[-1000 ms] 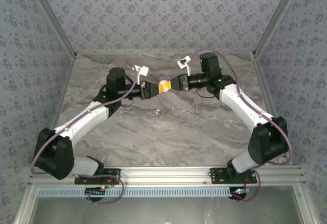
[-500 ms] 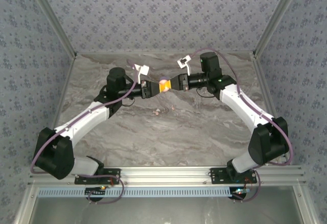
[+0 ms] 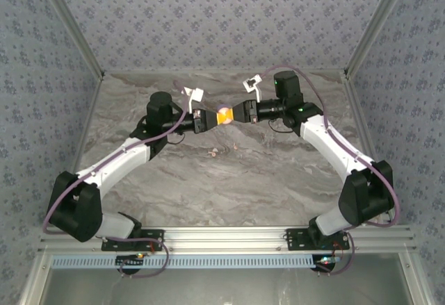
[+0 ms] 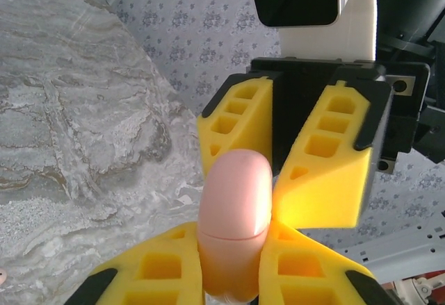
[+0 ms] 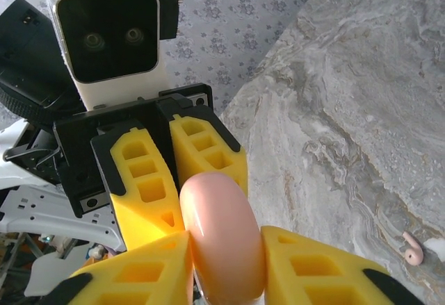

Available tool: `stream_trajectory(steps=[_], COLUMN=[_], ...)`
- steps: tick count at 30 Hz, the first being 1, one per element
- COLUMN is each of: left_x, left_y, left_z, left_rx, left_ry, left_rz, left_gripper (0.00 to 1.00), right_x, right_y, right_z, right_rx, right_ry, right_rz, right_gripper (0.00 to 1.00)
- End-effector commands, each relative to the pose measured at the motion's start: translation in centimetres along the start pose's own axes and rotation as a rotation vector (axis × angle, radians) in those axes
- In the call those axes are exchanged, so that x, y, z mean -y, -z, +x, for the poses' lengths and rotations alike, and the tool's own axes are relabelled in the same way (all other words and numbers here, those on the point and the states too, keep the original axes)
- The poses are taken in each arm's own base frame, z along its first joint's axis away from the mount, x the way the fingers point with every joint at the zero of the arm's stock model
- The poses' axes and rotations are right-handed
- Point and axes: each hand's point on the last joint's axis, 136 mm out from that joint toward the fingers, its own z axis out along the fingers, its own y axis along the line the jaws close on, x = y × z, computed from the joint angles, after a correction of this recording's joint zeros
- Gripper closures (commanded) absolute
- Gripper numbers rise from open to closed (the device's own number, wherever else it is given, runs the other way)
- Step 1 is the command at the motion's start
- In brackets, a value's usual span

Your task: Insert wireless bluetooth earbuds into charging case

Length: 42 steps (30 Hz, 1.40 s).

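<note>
Pink charging case point(image 3: 224, 115) hangs in the air over the 12 o'clock part of the bench point(image 3: 278, 180), with the left pincer point(image 3: 208, 120) clenched on it from 9 o'clock. The right pincer point(image 3: 240, 112) straddles it from 3 o'clock, can't tell if it's actually gripping. Pinkish earbuds point(image 3: 213, 152) lie on the bench at the case's 6 o'clock.

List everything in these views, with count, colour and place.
charging case: one, pink, in the air between both grippers
earbuds: two, pinkish, loose on the table below the case
table: one, grey marble
walls: blue-grey floral pattern, around the table
left gripper: one, yellow fingers, shut on the case
right gripper: one, yellow fingers either side of the case, grip unclear
arms: two, white and black, reaching inward
</note>
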Motion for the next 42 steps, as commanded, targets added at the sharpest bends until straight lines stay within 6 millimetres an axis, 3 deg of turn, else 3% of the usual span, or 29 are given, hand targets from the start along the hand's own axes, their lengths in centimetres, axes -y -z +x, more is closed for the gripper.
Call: stream_trajectory(steps=[1, 5, 8, 13, 31, 42], left_x=[0.9, 0.8, 1.2, 1.5, 2.4, 2.3], left_y=[-0.5, -0.4, -0.2, -0.2, -0.4, -0.8], left_z=[-0.4, -0.2, -0.4, -0.6, -0.9, -1.0], left_rx=[-0.002, -0.019, -0.017, -0.015, -0.015, -0.020], left_ry=[-0.056, -0.085, -0.100, -0.106, -0.103, -0.083], left_rz=[0.011, -0.004, 0.003, 0.007, 0.058, 0.072], left_gripper=[0.90, 0.90, 0.90, 0.90, 0.90, 0.83], right_x=[-1.3, -0.7, -0.9, -1.2, -2.4, -2.8], right_y=[0.4, 1.3, 1.7, 1.6, 1.0, 1.0], right_z=[0.4, 0.4, 0.4, 0.7, 1.3, 1.0], right_rx=[-0.004, 0.009, 0.011, -0.004, -0.035, -0.029], right_ry=[0.043, 0.048, 0.049, 0.056, 0.074, 0.085], right_rz=[0.017, 0.065, 0.050, 0.033, -0.044, -0.051], right_gripper=[0.59, 0.55, 0.59, 0.65, 0.72, 0.75])
